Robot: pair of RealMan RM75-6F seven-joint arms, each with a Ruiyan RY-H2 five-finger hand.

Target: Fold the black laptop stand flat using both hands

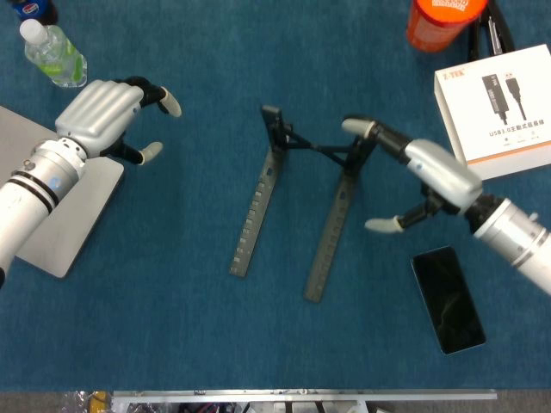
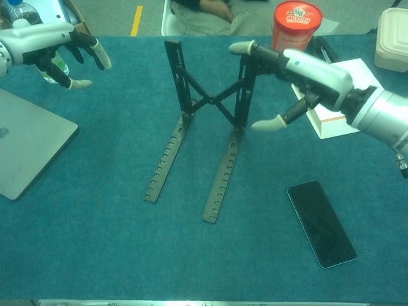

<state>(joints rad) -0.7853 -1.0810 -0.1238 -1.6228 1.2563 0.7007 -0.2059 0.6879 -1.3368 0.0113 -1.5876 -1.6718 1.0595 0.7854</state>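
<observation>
The black laptop stand [image 1: 301,198] stands mid-table on two notched base rails, its two uprights joined by a cross brace [image 2: 210,99]. My right hand [image 1: 426,172] has its fingers spread beside the right upright. One fingertip [image 2: 239,47] lies on the top of that upright, while the thumb [image 2: 264,124] hangs apart to the right of it. My left hand [image 1: 103,116] hovers far to the left of the stand, fingers apart and holding nothing; in the chest view the left hand [image 2: 48,44] is at the upper left.
A grey laptop [image 2: 25,146] lies at the left edge, with a water bottle [image 1: 53,53] behind it. An orange can [image 2: 296,22] and a white box [image 1: 504,103] sit at the back right. A black phone [image 1: 448,298] lies at the front right.
</observation>
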